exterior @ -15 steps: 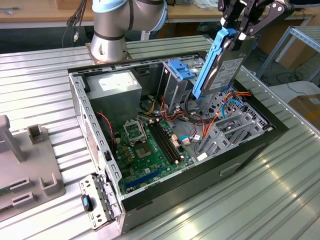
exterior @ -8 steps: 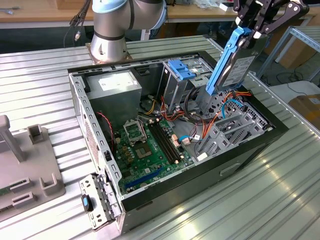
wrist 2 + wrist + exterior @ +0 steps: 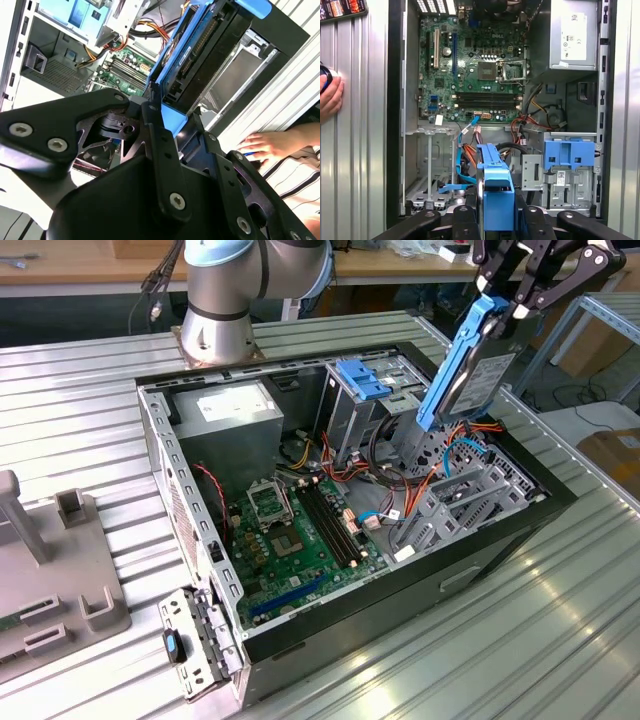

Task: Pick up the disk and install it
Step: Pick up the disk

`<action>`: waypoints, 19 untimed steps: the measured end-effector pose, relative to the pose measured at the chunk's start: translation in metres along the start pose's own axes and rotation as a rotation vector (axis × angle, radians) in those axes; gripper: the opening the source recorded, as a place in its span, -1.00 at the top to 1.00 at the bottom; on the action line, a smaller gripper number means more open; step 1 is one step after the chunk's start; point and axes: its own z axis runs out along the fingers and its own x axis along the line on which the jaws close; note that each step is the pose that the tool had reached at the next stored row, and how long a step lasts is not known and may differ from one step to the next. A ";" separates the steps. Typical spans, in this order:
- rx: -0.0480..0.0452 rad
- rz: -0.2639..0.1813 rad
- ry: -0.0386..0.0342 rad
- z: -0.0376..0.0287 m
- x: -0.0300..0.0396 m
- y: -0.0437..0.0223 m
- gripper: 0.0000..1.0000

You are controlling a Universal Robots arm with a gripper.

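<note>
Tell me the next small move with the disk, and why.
Probably ease the disk down a little, slowly, towards the empty bay. The gripper holds it tilted above the open case, and loose cables lie just under its lower end, so a quick drop could snag them.

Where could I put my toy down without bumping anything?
The ribbed table beside the computer case, at the exterior view's right, is bare; a person's hand rests on the table too. Inside the case, cables crowd the space below the disk that the gripper holds.

Exterior view overlooks the case obliquely; both wrist views look closely inside.
</note>
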 end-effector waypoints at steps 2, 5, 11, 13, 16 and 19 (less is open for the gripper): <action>0.0001 0.000 -0.0017 0.0000 0.0015 0.0000 0.26; 0.0001 0.000 -0.0074 -0.0002 0.0049 0.0001 0.26; 0.0096 0.000 -0.0072 -0.0002 0.0047 0.0180 0.26; 0.0122 0.000 -0.0072 -0.0001 0.0046 0.0220 0.26; 0.0184 0.000 -0.0071 -0.0002 0.0044 0.0312 0.26; 0.0255 -0.001 -0.0069 -0.0002 0.0045 0.0397 0.26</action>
